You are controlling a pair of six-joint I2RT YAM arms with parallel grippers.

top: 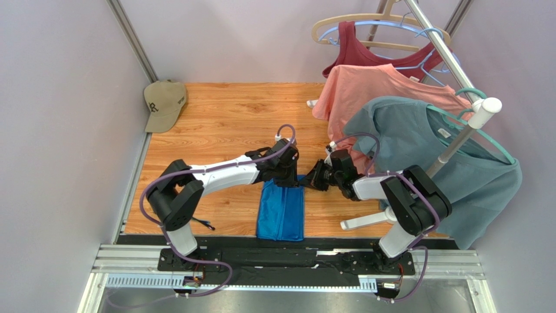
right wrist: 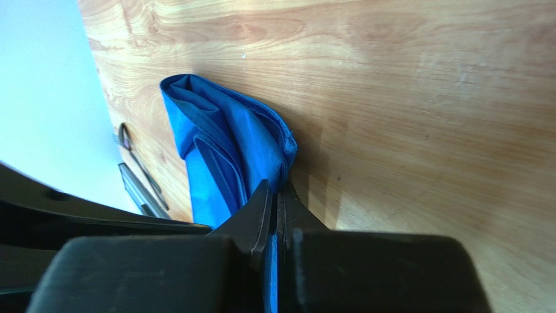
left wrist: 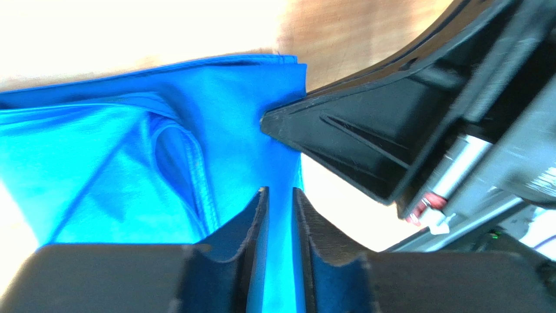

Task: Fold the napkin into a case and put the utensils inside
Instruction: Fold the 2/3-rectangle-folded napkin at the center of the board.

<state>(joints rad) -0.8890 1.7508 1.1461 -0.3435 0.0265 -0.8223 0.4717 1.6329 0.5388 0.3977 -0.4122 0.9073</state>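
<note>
Both of my arms meet at the far end of the napkin [top: 280, 212]. It lies folded into a narrow blue oblong on the wooden tabletop [top: 228, 117], its near end close to the front edge.

The left hand [left wrist: 279, 242] is slightly open just above the cloth's far edge. In its wrist view the 2 fingers [left wrist: 253, 235] stand slightly apart above the blue cloth, with looser layers and a stitched hem bunched to the left.

The right hand [right wrist: 277, 222] grips the same end from the right. Its 2 fingers [right wrist: 258, 212] are pressed almost together, with a sliver of blue between them at the corner of the stacked folds. The 2 hands sit just beside each other, and the right one's black tip touches the cloth in the left wrist view.

The utensils [top: 203, 223] lie on the tabletop left of the napkin, near the left arm's base and apart from the cloth.

A tan cap [top: 164, 103] sits at the far left corner. A teal-grey T-shirt [top: 417, 150], a peach T-shirt [top: 372, 98] and a maroon vest [top: 362, 57] hang from a rack [top: 450, 57] on the right.
</note>
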